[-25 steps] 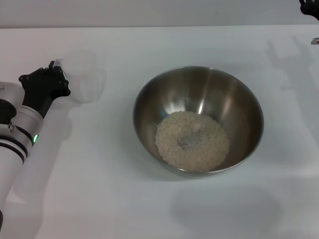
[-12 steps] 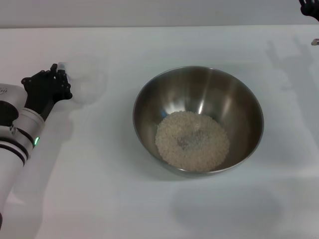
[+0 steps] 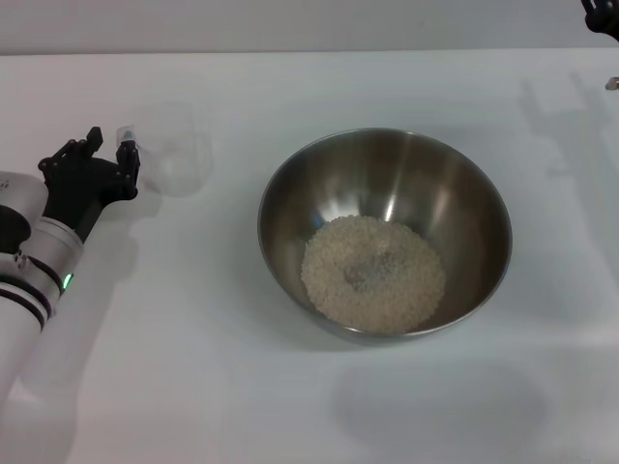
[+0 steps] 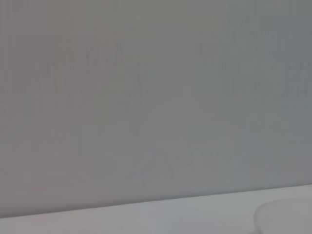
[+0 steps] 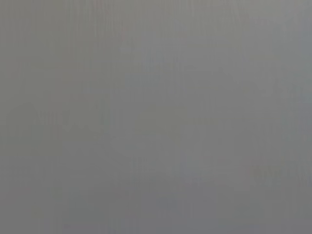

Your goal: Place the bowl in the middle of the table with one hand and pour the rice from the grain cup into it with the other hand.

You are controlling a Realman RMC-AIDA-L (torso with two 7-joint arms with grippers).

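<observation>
The steel bowl [image 3: 384, 232] stands in the middle of the white table [image 3: 193, 338] with a heap of rice [image 3: 372, 274] in its bottom. The clear grain cup [image 3: 174, 150] stands upright and empty on the table at the left, its handle [image 3: 125, 133] pointing at my left gripper [image 3: 110, 148]. The left gripper is open beside the handle, its black fingers [image 3: 127, 159] spread and just off the cup. My right gripper [image 3: 600, 14] is parked at the far right corner, mostly out of view.
The table's far edge meets a grey wall [image 3: 290, 24]. The left wrist view shows that wall, a strip of table [image 4: 146, 217] and a pale rounded rim [image 4: 285, 217]. The right wrist view shows only flat grey.
The left gripper lowered the tilted cup to the table, set it upright and opened. The bowl and rice have not moved.
</observation>
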